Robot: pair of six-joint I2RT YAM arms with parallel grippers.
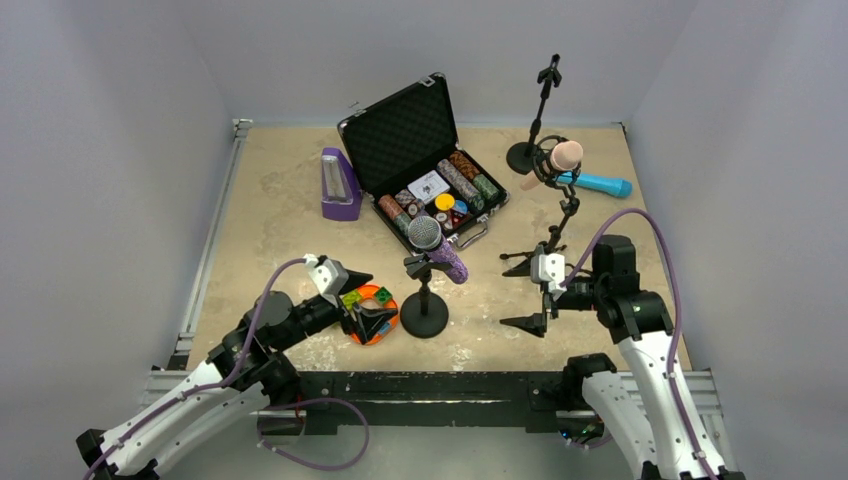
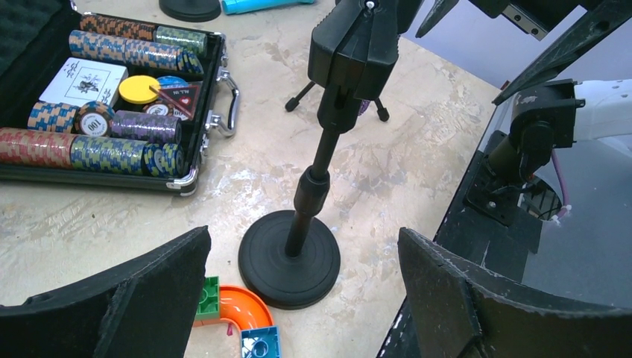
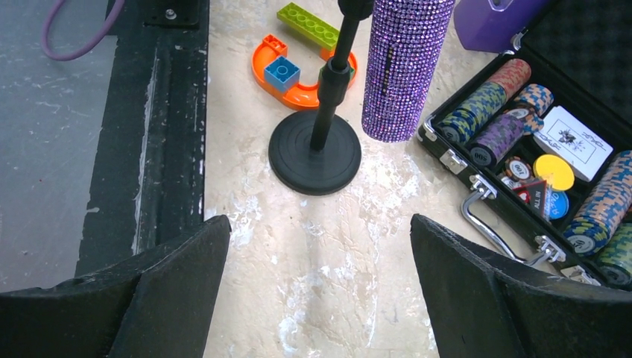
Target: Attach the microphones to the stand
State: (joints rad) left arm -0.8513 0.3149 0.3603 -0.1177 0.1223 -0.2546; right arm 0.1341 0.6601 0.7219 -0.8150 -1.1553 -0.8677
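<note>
The glittery purple microphone sits tilted in the clip of a short round-base stand. At the back right, a tripod stand's mount holds the pale pink microphone. Just behind it the cyan-blue microphone lies on the table. A taller round-base stand at the back has an empty clip. My left gripper is open, left of the short stand. On that stand's right, my right gripper is open and holds nothing.
An open black case of poker chips and cards lies mid-table. A purple metronome-shaped box stands left of it. Orange, green and blue toy bricks lie under my left gripper. A black rail edges the table's front.
</note>
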